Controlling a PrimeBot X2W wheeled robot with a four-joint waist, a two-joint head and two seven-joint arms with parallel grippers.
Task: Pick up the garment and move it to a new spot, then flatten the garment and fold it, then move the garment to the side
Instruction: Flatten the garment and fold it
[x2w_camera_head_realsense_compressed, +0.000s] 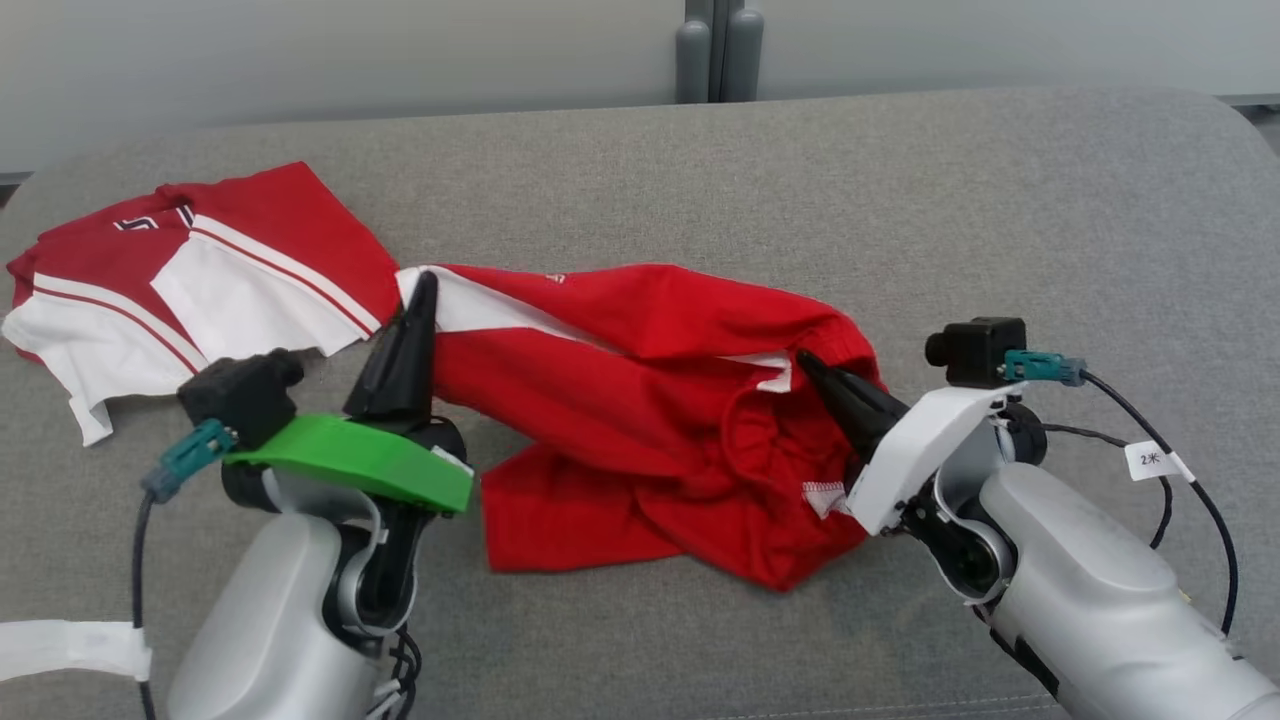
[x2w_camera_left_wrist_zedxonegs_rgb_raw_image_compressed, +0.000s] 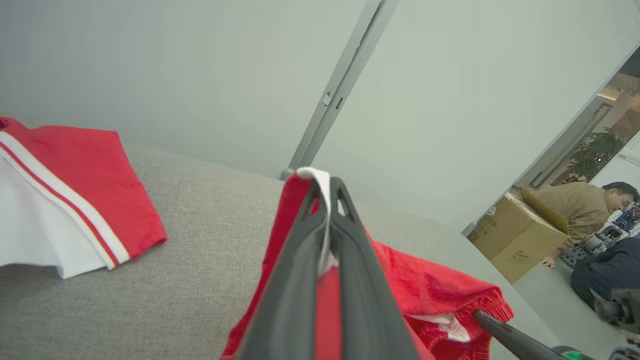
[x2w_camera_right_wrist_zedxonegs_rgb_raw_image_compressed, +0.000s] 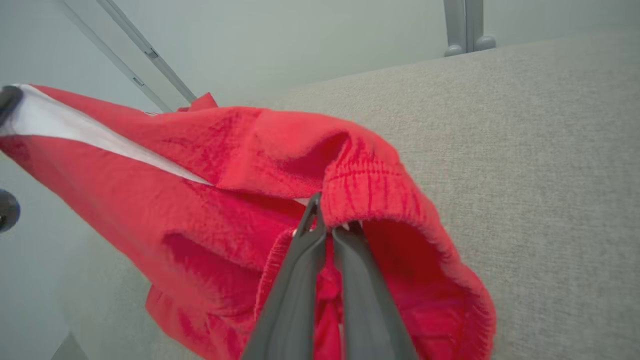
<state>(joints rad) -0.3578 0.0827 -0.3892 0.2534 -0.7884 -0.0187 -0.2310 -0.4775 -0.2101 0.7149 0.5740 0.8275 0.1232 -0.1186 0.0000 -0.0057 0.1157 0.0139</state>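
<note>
We clamp the left gripper (x2w_camera_head_realsense_compressed: 424, 290) on the white-trimmed edge of the red garment (x2w_camera_head_realsense_compressed: 640, 380) and the right gripper (x2w_camera_head_realsense_compressed: 808, 362) on its gathered waistband, both finger pairs closed on cloth. The garment spans the 2 grippers mid-way along the grey cushion (x2w_camera_head_realsense_compressed: 950, 200), near a red-and-white garment (x2w_camera_head_realsense_compressed: 200, 270) at the left.

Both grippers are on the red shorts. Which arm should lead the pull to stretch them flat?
Right, probably. The right gripper is shut on the red shorts at the waistband, with bare sofa beyond it. The left gripper clamps their hem, close beside the other red-and-white garment.
</note>
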